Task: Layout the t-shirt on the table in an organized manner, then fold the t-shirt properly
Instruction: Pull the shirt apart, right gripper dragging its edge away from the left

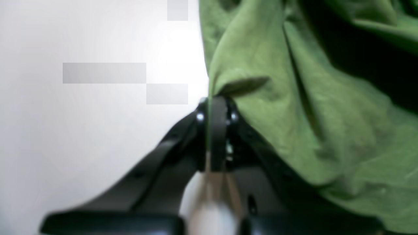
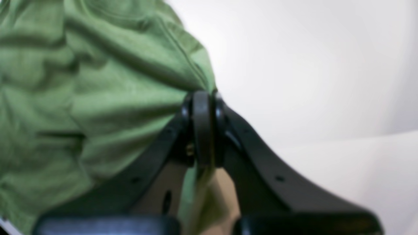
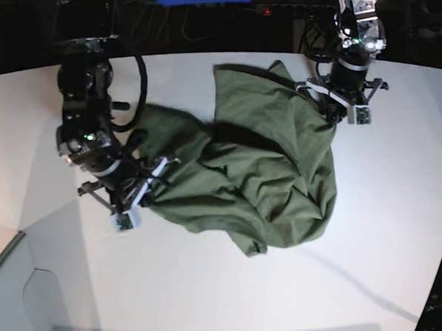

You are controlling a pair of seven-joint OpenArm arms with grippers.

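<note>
The white surface [image 3: 402, 223] carries the olive t-shirt [image 3: 266, 170], which lies crumpled and bunched across its middle, with deep folds and one lobe hanging toward the near edge. The left claw [image 1: 215, 101] is pinched tight on the shirt's edge at the far side. The right claw [image 2: 202, 94] is likewise clamped on a fold of shirt fabric.

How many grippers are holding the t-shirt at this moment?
2. The right gripper is shut on the t-shirt at its edge on the base view's left; the left gripper is shut on its edge at the far right.
</note>
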